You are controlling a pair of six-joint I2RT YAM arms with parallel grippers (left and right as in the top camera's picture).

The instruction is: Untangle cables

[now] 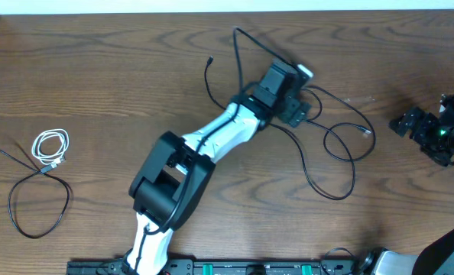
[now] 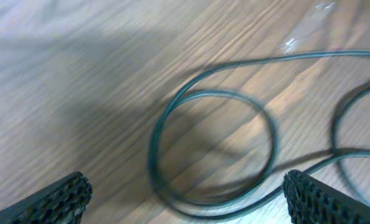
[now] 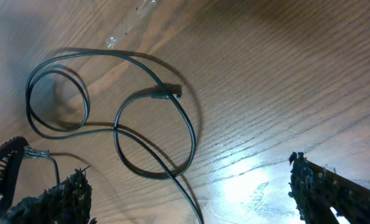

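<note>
A tangle of thin black cables (image 1: pixel 342 141) lies right of the table's middle, looping and trailing to the front. My left gripper (image 1: pixel 297 108) hangs over its left part, jaws open. In the left wrist view a cable loop (image 2: pixel 213 149) lies on the wood between the spread fingers (image 2: pixel 57 199) of the left gripper (image 2: pixel 185 190), untouched. My right gripper (image 1: pixel 419 136) is at the far right, apart from the tangle. It (image 3: pixel 191 190) is open, with cable loops (image 3: pixel 154 130) and a small plug end (image 3: pixel 167 93) ahead of it. A coiled white cord (image 1: pixel 51 147) and another black cable (image 1: pixel 36 206) lie far left.
More black cable runs from behind the left wrist toward the back edge (image 1: pixel 238 34), with a loose end (image 1: pixel 209 61) beside it. The left arm's body (image 1: pixel 173 179) crosses the front middle. A rail (image 1: pixel 212 267) lines the front edge.
</note>
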